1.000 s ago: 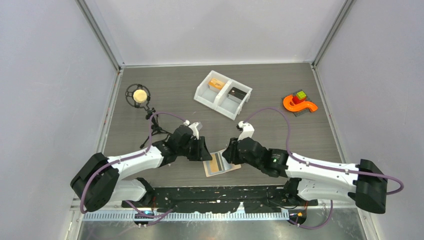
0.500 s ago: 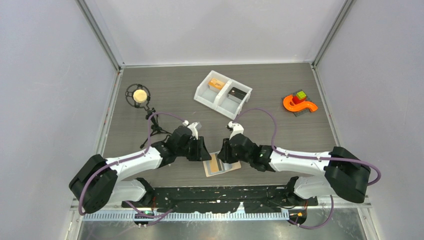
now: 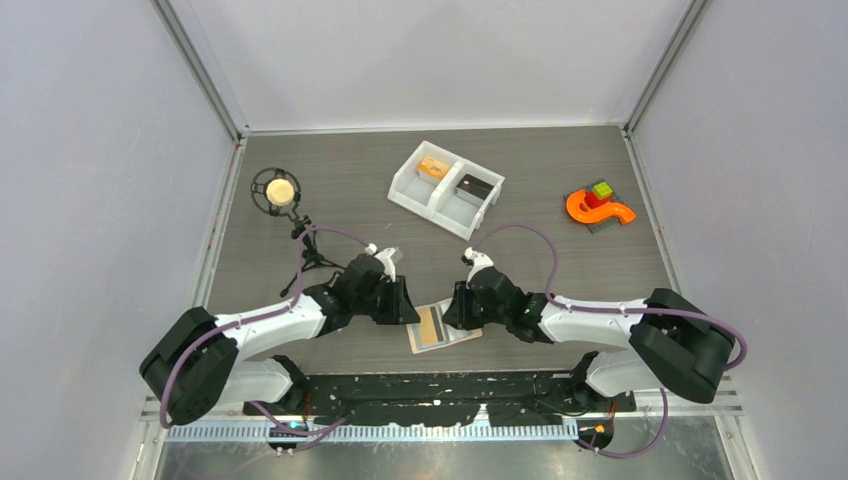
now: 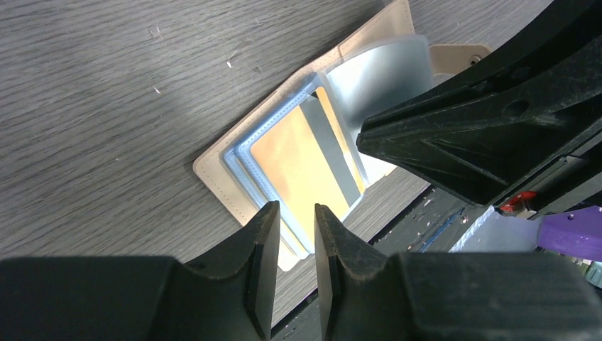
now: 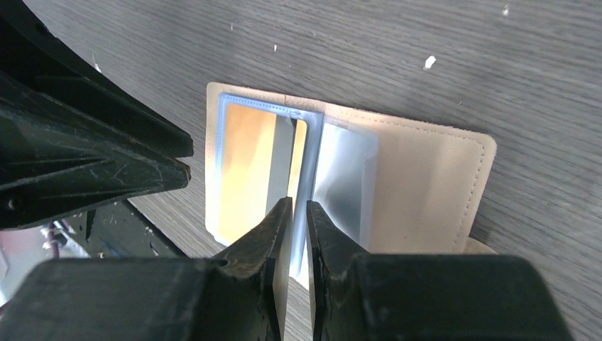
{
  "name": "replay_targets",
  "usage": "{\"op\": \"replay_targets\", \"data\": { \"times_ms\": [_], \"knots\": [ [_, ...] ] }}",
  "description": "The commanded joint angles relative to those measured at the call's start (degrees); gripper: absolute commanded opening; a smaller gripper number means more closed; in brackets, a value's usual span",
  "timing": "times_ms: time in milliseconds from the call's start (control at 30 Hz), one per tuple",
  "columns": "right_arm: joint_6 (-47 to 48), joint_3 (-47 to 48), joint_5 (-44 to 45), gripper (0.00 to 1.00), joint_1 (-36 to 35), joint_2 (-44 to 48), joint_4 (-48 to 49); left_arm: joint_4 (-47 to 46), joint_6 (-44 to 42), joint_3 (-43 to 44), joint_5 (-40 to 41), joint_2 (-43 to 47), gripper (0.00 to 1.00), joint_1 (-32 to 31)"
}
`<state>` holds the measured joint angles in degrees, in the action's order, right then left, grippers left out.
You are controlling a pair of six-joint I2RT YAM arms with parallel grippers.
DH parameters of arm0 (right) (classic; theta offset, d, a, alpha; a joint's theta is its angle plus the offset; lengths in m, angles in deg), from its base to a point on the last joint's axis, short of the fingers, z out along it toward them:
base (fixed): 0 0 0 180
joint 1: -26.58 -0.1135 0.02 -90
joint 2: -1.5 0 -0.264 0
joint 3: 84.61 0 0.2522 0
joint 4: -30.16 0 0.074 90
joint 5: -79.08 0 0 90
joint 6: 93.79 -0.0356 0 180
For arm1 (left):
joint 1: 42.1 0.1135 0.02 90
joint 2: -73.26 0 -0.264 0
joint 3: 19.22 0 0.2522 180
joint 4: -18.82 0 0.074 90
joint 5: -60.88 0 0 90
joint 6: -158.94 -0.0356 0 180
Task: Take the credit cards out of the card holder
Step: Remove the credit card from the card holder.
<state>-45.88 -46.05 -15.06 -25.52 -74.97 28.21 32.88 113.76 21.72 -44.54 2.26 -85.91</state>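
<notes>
The card holder [image 3: 445,325] is lying opened flat on the table [image 3: 350,190], close to its near edge, between the two arms. It is showing a beige cover, pale blue clear sleeves fanned over it, and an orange-gold credit card [image 4: 298,167] with a grey stripe sitting in the top sleeve. Farther back, a white bin [image 3: 446,188] is holding an orange-tan thing in one compartment and a dark one in the other. A black stand with a tan ball [image 3: 280,190] is standing at the left, and an orange curved piece [image 3: 600,207] is lying at the right, all well apart from the holder. The left gripper [image 4: 296,214] is hanging over the holder's left end, its fingers a narrow gap apart with the sleeve edges showing between them. The right gripper [image 5: 298,204] is reaching in over the sleeves' spine, fingers almost together and partly covering the holder's other half. I cannot tell whether either is pinching a sleeve.
</notes>
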Motion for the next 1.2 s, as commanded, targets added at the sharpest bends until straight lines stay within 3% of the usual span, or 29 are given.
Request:
{"op": "replay_targets", "data": {
  "times_ms": [0,900,1033,1167],
  "knots": [
    [-0.6,-1.8,-5.9,0.2,1.6,-1.0,8.5,-1.8,-0.4,-0.7,0.8,-0.8,0.25,-0.2],
    [-3.0,-4.0,-10.7,0.22,3.7,-5.3,14.6,-4.5,-0.2,-1.6,0.0,-5.5,0.16,-0.3],
    [-3.6,-4.8,-11.9,0.18,4.3,-5.8,17.0,-4.3,-0.3,-1.6,0.3,-5.6,0.15,-0.3],
    [-4.1,-6.2,-13.9,0.06,5.5,-5.1,19.4,-2.6,-0.7,-1.2,1.4,-5.8,0.15,-0.3]
  ]
}}
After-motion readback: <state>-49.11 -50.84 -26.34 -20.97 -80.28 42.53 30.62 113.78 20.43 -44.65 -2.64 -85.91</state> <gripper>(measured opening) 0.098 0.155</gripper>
